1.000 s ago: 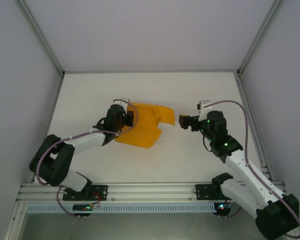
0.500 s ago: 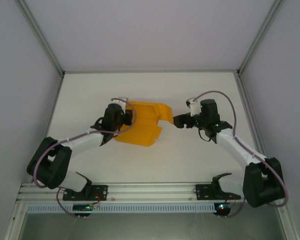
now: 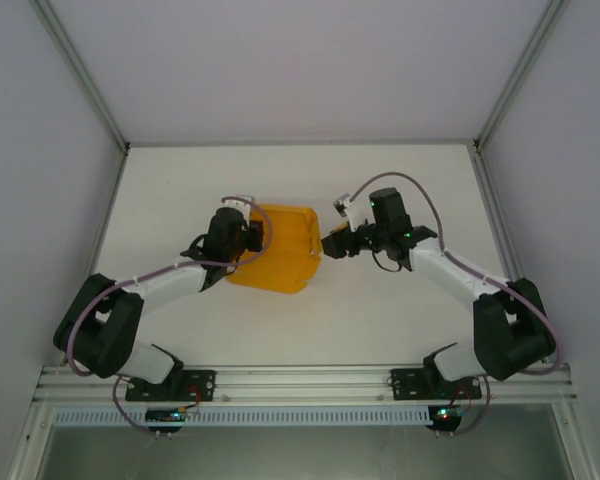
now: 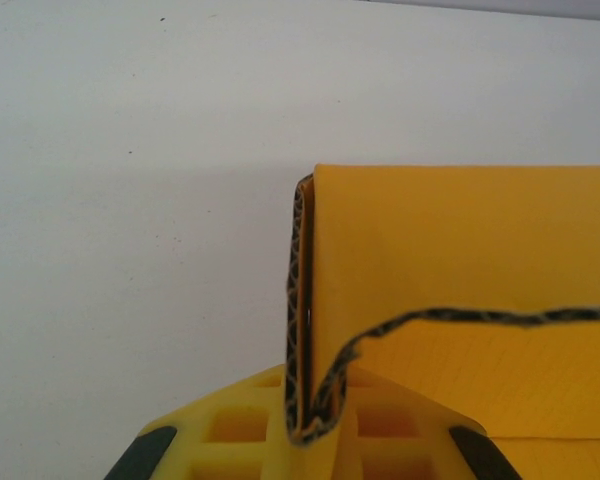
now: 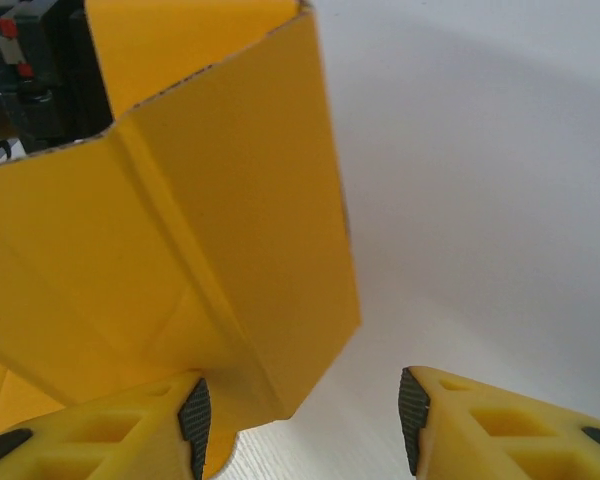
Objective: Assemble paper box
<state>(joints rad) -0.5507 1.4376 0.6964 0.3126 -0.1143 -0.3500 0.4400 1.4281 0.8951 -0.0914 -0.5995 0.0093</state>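
The paper box point(image 3: 278, 248) is an orange-yellow card sheet, partly folded, lying left of the table's middle. My left gripper point(image 3: 252, 236) is shut on its left edge; the left wrist view shows the corrugated edges of the paper box point(image 4: 450, 270) pinched between the pads, at my left gripper point(image 4: 315, 425). My right gripper point(image 3: 330, 243) is open at the box's right side. In the right wrist view a folded flap of the paper box point(image 5: 210, 230) stands up and reaches between the fingers of my right gripper point(image 5: 302, 420), close to the left pad.
The white table point(image 3: 400, 180) is walled by a metal frame, with upright posts at the back left point(image 3: 80, 75) and back right point(image 3: 520, 75). An aluminium rail point(image 3: 300, 380) carries both arm bases along the near edge.
My right gripper has moved left up to the box's right flap, which has folded up and inward. The left gripper has kept its hold, shifting slightly.
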